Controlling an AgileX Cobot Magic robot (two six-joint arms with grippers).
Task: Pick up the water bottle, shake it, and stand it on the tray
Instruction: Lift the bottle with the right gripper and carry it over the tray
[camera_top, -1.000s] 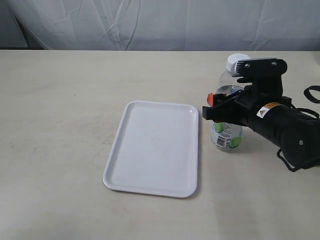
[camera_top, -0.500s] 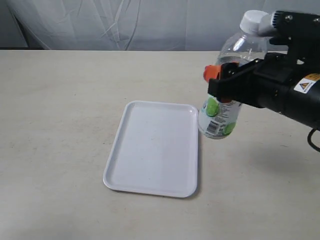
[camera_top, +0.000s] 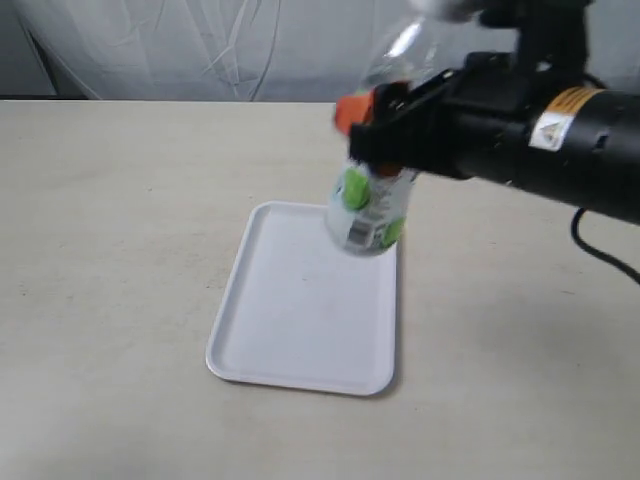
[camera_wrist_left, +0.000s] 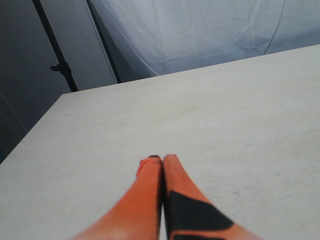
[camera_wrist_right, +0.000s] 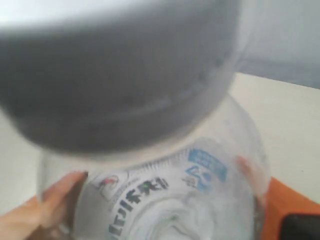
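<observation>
The water bottle (camera_top: 372, 205), clear with a white-and-green label, hangs tilted in the air above the far right part of the white tray (camera_top: 290, 330). My right gripper (camera_top: 372, 128) is shut on its middle, orange fingertips on either side; its cap is blurred at the frame's top edge. In the right wrist view the bottle (camera_wrist_right: 165, 195) fills the picture, its cap (camera_wrist_right: 120, 70) close to the lens and an orange finger (camera_wrist_right: 55, 197) pressed on one flank. My left gripper (camera_wrist_left: 161, 160) shows only in its own wrist view, orange fingers pressed together over bare table, holding nothing.
The tray lies flat on a beige table (camera_top: 110, 250) with a white cloth backdrop (camera_top: 200, 50) behind. The right arm's black body (camera_top: 540, 140) reaches in from the right above the table. A dark stand (camera_wrist_left: 60, 65) stands beyond the table edge in the left wrist view.
My right gripper has lifted the bottle off the table to the right of the tray and carried it up and leftward, so it now hangs over the tray's far right part.
</observation>
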